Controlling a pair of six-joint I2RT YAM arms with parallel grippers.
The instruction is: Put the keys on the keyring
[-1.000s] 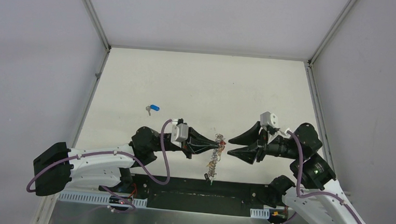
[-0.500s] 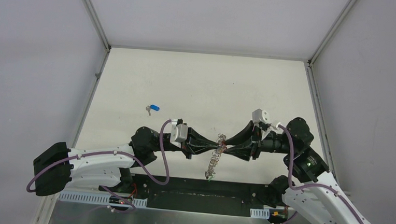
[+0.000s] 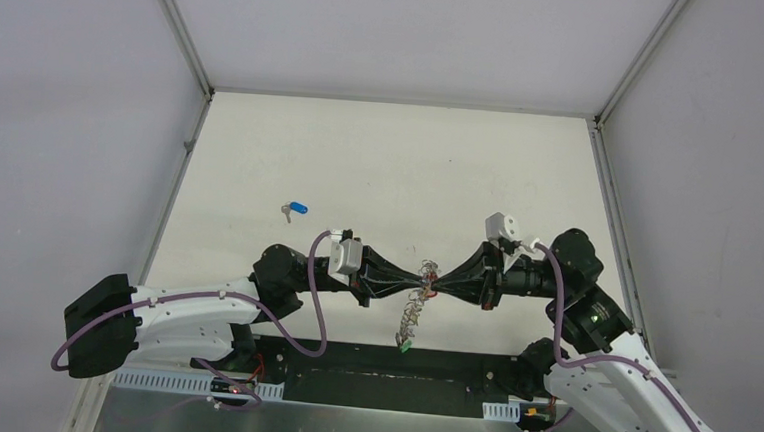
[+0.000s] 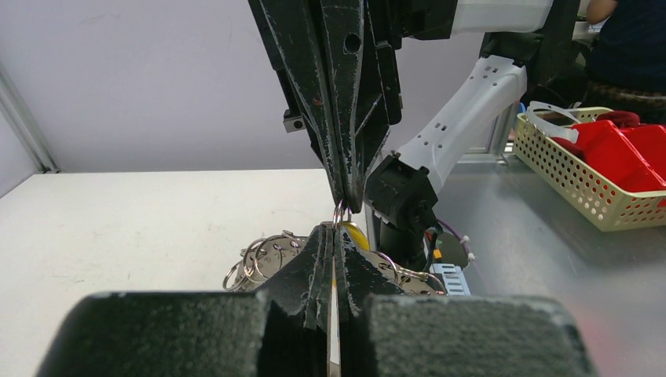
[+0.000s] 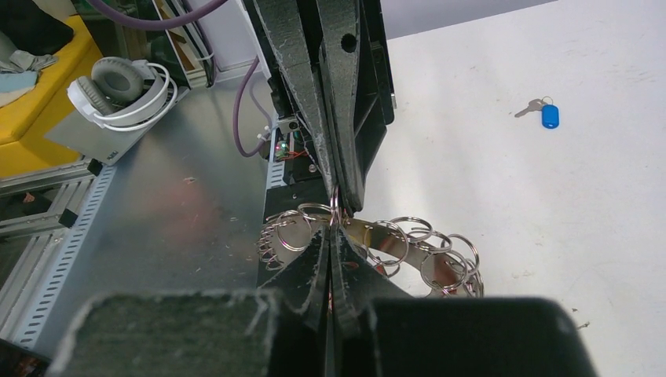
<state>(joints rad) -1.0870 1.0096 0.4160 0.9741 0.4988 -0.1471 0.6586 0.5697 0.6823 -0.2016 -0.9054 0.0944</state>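
Moved in and closed since earlier: right gripper pinching keyring opposite left gripper, likewise clamped on it.

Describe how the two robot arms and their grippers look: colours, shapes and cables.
Both the left arm and the right arm have white links and bulky black joints. A purple cable loops along each. Each wrist carries a small white camera block. The left gripper and right gripper are black, with two long fingers tapering to thin points.
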